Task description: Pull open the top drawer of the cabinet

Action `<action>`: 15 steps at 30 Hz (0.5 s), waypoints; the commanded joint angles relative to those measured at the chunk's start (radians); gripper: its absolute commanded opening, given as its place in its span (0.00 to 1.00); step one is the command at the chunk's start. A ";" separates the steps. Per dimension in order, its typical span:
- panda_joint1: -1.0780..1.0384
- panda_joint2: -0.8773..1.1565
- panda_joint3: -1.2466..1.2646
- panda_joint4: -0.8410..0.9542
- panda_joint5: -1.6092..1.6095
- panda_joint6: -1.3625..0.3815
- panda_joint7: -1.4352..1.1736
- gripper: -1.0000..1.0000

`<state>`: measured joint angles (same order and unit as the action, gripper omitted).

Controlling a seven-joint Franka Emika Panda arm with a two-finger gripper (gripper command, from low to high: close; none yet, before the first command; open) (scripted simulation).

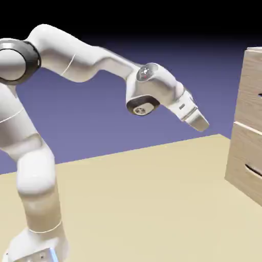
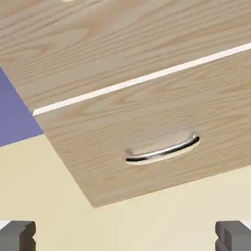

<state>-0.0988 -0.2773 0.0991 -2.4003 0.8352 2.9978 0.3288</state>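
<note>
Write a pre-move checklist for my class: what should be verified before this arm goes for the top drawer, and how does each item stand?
1. Gripper open: ok, the fingertips stand wide apart.
2. Nothing held between the fingertips: ok.
3. Top drawer shut: ok, no gap shows at its front.
4. Gripper at the top drawer's handle: not ok, it hangs short of the cabinet.
5. Whole top handle in sight: not ok, the exterior view's right edge cuts it off.

Spreads flat as a pale tan tabletop [image 1: 138, 204]; carries the white arm base [image 1: 38, 243] left, wood-grain cabinet [image 1: 243, 151] right in the exterior view.
</note>
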 commanded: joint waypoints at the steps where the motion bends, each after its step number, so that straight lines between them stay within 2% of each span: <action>1: -0.006 0.015 0.005 0.021 0.044 -0.002 -0.021 0.50; 15: -0.087 0.229 0.077 0.320 0.652 -0.031 -0.322 0.50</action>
<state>-0.1858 -0.0488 0.1765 -2.0803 1.4876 2.9672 0.0068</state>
